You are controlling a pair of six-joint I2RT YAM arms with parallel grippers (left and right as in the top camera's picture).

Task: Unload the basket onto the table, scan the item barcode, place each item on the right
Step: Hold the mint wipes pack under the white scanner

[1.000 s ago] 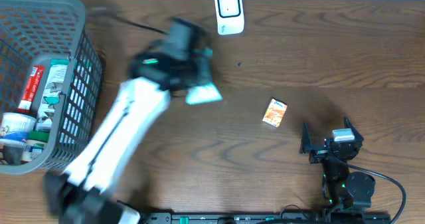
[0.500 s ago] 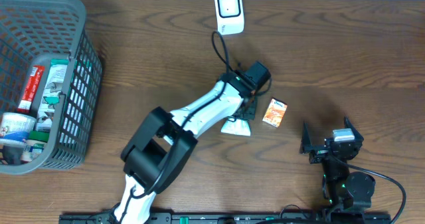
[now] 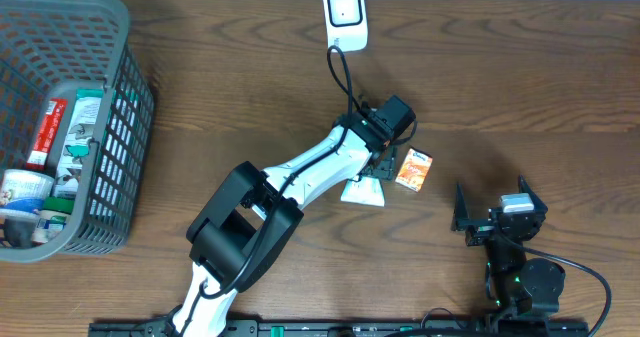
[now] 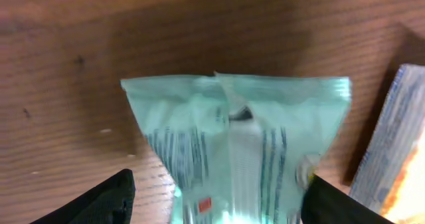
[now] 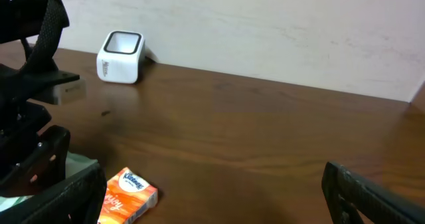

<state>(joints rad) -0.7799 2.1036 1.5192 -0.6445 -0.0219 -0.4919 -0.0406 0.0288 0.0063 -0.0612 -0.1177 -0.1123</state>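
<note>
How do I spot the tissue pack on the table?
From the white scanner at the back of the table, come forward to two small packs. The tissue pack is the orange one on the right; the other packet is pale green.

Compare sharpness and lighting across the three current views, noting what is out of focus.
Left wrist: the teal packet is soft and its print smeared; the orange box at the right edge is blurrier still. Overhead: sharp and evenly lit. Right wrist: the scanner and wall are clear, while the camera's own fingers are dark and blurred.
</note>
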